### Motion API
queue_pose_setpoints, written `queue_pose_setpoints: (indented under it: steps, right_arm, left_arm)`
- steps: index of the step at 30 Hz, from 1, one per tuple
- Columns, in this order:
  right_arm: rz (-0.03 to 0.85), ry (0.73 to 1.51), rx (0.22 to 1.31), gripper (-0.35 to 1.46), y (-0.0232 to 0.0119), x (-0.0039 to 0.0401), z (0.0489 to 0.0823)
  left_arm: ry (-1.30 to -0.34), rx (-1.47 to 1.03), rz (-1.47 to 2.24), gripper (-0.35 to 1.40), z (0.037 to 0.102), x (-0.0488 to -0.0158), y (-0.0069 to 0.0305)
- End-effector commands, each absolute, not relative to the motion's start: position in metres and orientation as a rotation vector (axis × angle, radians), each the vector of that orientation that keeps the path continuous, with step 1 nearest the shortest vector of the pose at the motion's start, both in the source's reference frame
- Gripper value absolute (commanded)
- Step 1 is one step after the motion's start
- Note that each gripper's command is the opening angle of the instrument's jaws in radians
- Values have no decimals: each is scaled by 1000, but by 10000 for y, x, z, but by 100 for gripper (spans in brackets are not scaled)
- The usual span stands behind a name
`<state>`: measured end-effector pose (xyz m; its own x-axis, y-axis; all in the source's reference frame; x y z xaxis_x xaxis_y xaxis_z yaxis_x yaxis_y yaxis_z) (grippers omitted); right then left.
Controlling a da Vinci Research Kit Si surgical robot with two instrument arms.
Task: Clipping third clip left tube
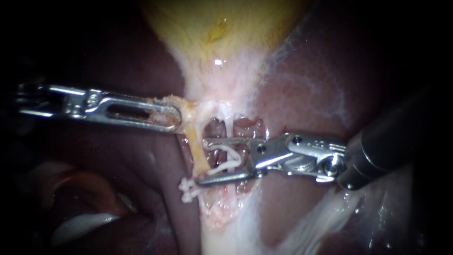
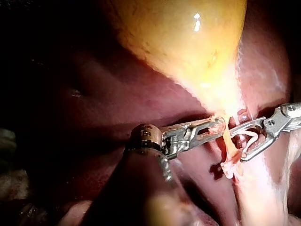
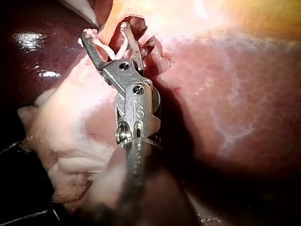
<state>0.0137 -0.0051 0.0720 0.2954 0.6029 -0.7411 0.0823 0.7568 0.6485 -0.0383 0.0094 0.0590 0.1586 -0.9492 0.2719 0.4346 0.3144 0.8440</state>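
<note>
- Endoscope: my left instrument [image 1: 173,118] clamps tissue [image 1: 166,100] below the gallbladder [image 1: 212,42], tensioning the left tube [image 1: 196,141]. My right instrument [image 1: 203,161] is just reaching that tube, wide jaws carrying an open white clip [image 1: 229,158].
- Left wrist: the tube runs just ahead of my clamped jaws.
- Right wrist: the clip is not yet squeezed.

Endoscope: close in, facing the gallbladder [image 1: 222,42] neck. The left instrument [image 1: 178,117] enters from the left, the right instrument [image 1: 203,161] from the right.
Left wrist camera: looks along its own shaft, set farther back.
Right wrist camera: looks along its own shaft, nearest of the three.
All three share the clip [image 1: 233,157] and the neck.
</note>
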Motion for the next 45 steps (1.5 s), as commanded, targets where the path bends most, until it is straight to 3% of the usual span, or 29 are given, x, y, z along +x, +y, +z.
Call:
queue_pose_setpoints:
  steps: [1, 18, 45]
  right_arm:
    - [382, 1242, 661, 50, -52, 138, 720]
    - [347, 1251, 686, 50, -64, 157, 721]
    - [408, 1279, 812, 49, -45, 192, 722]
  left_arm:
    - [-929, 688, -1108, -35, 590, -383, 94]
    - [-930, 685, -1104, -35, 589, -385, 94]
    - [-930, 684, -1105, -35, 590, -386, 94]
